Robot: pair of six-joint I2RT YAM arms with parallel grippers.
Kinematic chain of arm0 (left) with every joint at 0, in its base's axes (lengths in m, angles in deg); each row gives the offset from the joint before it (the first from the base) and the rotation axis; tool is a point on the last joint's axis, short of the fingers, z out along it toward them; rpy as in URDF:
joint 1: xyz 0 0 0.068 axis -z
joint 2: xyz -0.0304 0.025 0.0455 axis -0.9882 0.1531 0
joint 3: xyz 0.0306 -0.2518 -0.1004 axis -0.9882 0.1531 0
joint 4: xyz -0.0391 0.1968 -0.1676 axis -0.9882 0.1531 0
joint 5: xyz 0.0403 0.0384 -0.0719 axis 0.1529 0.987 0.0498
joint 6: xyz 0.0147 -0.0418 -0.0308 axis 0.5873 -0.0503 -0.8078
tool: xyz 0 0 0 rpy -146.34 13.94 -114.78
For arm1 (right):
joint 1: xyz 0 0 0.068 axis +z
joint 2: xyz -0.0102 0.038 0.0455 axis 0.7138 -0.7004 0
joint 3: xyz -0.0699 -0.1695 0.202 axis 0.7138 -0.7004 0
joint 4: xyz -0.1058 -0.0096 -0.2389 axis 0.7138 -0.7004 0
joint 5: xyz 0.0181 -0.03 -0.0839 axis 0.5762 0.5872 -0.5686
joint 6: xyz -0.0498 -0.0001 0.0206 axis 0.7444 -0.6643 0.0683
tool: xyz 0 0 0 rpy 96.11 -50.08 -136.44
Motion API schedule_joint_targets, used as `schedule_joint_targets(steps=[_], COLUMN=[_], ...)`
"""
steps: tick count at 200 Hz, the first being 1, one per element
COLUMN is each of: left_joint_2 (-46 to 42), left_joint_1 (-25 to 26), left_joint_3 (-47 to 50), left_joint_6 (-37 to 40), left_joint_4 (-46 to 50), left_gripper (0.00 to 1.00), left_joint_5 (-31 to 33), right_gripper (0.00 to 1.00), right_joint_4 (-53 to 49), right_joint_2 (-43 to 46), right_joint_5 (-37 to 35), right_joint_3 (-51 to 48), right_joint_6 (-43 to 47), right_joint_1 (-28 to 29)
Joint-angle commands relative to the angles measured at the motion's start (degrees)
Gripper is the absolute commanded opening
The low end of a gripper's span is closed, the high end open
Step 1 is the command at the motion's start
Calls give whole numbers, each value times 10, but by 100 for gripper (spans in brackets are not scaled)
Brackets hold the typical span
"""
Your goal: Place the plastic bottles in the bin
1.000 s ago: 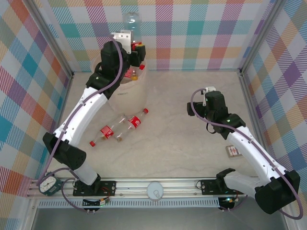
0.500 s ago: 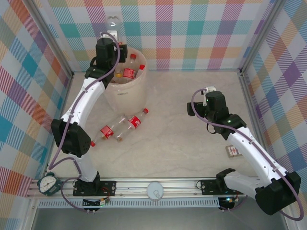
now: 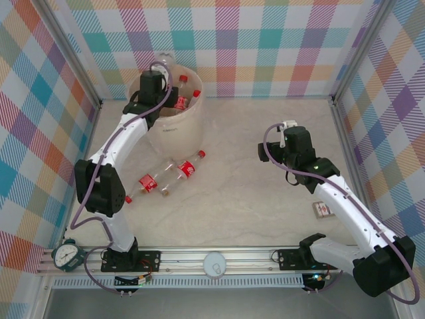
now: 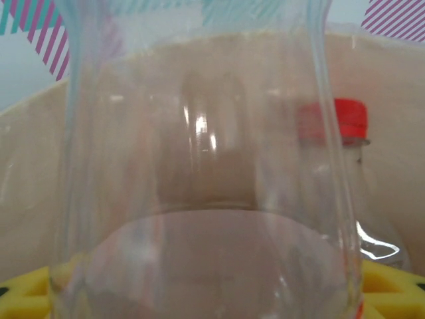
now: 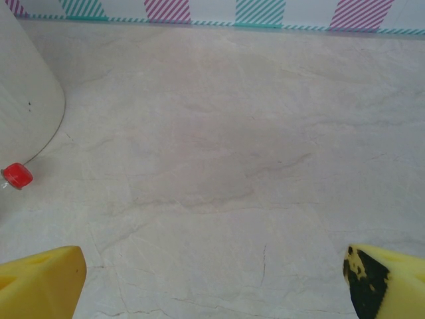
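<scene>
Two plastic bottles [image 3: 166,178] lie on the desk [image 3: 252,199] just in front of the bin [image 3: 176,136], which holds more, seen from above; at the left wrist a clear bottle [image 4: 199,166] stands between the fingers of the left claw [image 4: 212,292] over the bin, clamped or loose one cannot tell; at the right wrist the right claw [image 5: 212,286] gapes wide over the desk.

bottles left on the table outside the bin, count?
2, lying side by side, staggered, in front of the bin: right bottle, cap toward the bin; left bottle, cap toward the near-left. The left arm may hide more.
</scene>
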Motion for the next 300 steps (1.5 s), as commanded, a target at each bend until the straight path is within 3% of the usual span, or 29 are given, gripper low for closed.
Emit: schedule_joint_targets(steps=[1,35,70,90,147,204,246,300], left_joint_2=[-41,-50,-59,-51,-12,-34,-67,-32], left_joint_1=[-7,-17,-33,-38,-39,-39,-39,-39], left_joint_3=[8,-19,-45,-61,-75,21,119,116], left_joint_6=[5,-13,-54,-76,-100,-108,-122,-146], left_joint_4=[6,41,28,25,32,-4,-23,-35], left_gripper=[69,93,96,91,67,48,41,41], left_joint_5=[-27,-66,-128,-134,-118,-131,-127,-152], right_gripper=[99,99,99,99,99,99,99,99], right_joint_4=[5,6,5,6,2,10,16,19], right_joint_2=[3,1,-3,-4,-4,-5,-14,-21], right_joint_5=[5,7,10,13,13,23,34,37], right_joint_3=[-5,-5,-6,-7,-8,-15,-14,-6], right_joint_6=[4,2,2,1,6,6,1,4], right_joint_1=[-4,-4,-4,-4,-4,-4,-4,-4])
